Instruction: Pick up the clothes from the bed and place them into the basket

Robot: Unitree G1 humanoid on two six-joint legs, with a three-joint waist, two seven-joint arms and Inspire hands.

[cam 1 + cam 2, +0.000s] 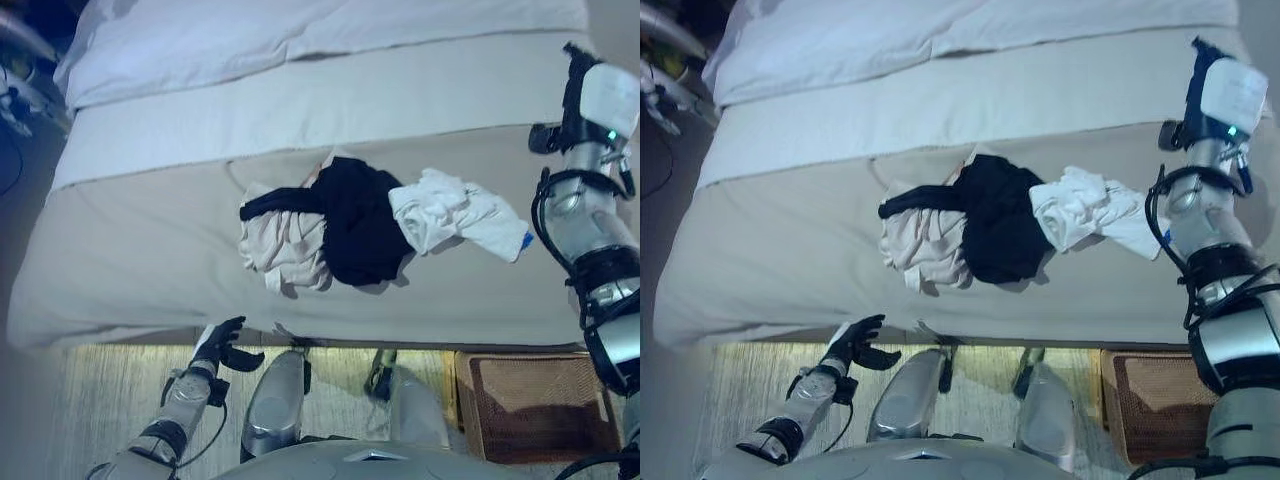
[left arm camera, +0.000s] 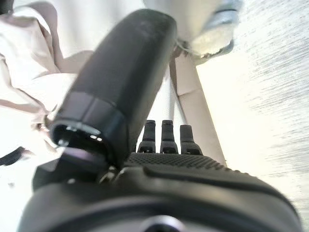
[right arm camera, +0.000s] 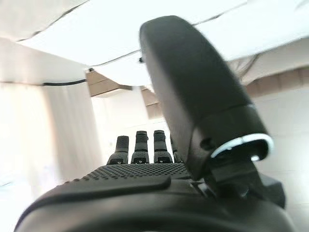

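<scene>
Nearest the robot, on the floor at its right side, a brown woven basket (image 1: 530, 400) sits just below the front edge of the bed (image 1: 130, 260); nothing shows inside it. The left hand (image 1: 222, 346) hangs low by that front edge, fingers relaxed and spread, holding nothing.

Farther in, on the beige bed cover, 3 garments lie in 1 heap: a cream garment (image 1: 285, 245) on the left, a black garment (image 1: 358, 220) draped over its edge in the middle, and a white garment (image 1: 455, 212) touching the black one on the right.

The right hand (image 1: 605, 95) is raised over the bed's right side, beyond the white garment and touching no cloth; its wrist view shows straight fingers and an empty palm.

Risks, as a judgement: because the garments overlap, a grab at 1 may drag the others toward the bed's edge and onto the floor. A shallow pinch could let cloth slip during the carry, and trailing fabric could catch on the basket rim and hang outside.

Farthest away lie a pale sheet and pillow (image 1: 200, 45).
</scene>
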